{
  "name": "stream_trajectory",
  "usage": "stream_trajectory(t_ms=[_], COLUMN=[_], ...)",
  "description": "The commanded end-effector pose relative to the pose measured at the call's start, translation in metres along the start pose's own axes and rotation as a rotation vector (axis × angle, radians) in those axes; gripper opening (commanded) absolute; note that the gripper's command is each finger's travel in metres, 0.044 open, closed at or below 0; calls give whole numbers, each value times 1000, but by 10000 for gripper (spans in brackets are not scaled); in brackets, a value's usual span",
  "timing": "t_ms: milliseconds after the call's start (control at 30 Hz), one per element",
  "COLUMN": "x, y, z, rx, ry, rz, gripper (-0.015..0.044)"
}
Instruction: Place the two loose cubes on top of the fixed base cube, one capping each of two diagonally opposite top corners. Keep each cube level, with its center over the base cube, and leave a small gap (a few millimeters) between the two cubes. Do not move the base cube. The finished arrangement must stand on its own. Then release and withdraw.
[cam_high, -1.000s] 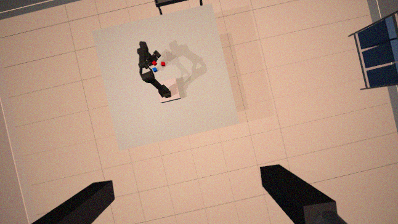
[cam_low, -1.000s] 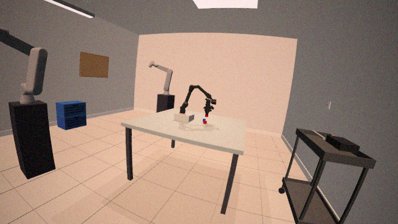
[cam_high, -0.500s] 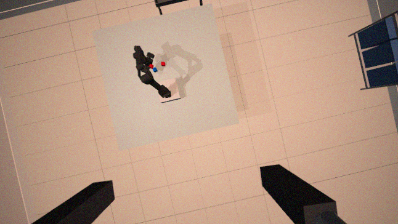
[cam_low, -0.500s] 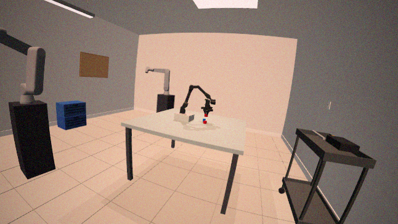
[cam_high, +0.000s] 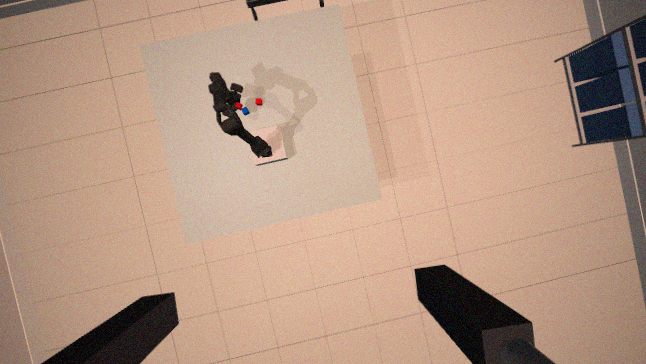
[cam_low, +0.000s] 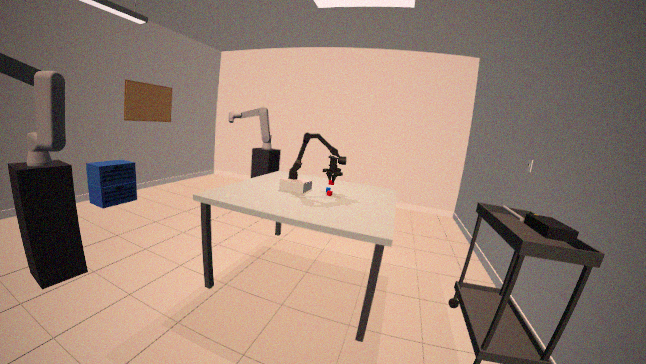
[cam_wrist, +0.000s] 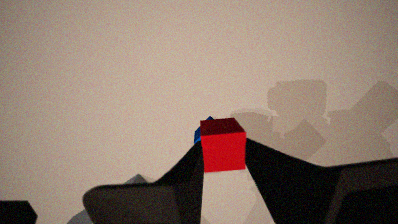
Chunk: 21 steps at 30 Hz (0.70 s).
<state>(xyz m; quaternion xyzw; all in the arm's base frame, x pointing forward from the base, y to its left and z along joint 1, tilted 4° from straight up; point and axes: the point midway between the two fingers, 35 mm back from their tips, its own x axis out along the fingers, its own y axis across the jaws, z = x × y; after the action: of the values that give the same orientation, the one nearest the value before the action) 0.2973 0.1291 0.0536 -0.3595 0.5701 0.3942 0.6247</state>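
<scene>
The jaws grip a red cube (cam_wrist: 223, 146) above the bench (cam_low: 350, 215), directly over the blue base cube (cam_high: 245, 111), which appears mostly hidden beneath it. A second red cube (cam_high: 259, 101) sits nearby, near the bench's middle.

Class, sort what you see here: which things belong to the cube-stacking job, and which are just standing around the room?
Part of the job:
- gripper, shut on a red cube
- second red cube, loose on the table
- blue base cube

Just standing about:
- blue drawer cabinet
- black cart
- two idle arms on pedestals
- wall board
</scene>
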Motion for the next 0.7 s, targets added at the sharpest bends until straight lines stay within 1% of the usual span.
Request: stream_trajectory(t_ms=[0,200,667], x=[10,24,26], y=[2,3,3], z=[-2,-2,-2], rx=[-7,-8,-3], ry=[11,11,11], rz=[6,6,6], gripper=[105,105,105])
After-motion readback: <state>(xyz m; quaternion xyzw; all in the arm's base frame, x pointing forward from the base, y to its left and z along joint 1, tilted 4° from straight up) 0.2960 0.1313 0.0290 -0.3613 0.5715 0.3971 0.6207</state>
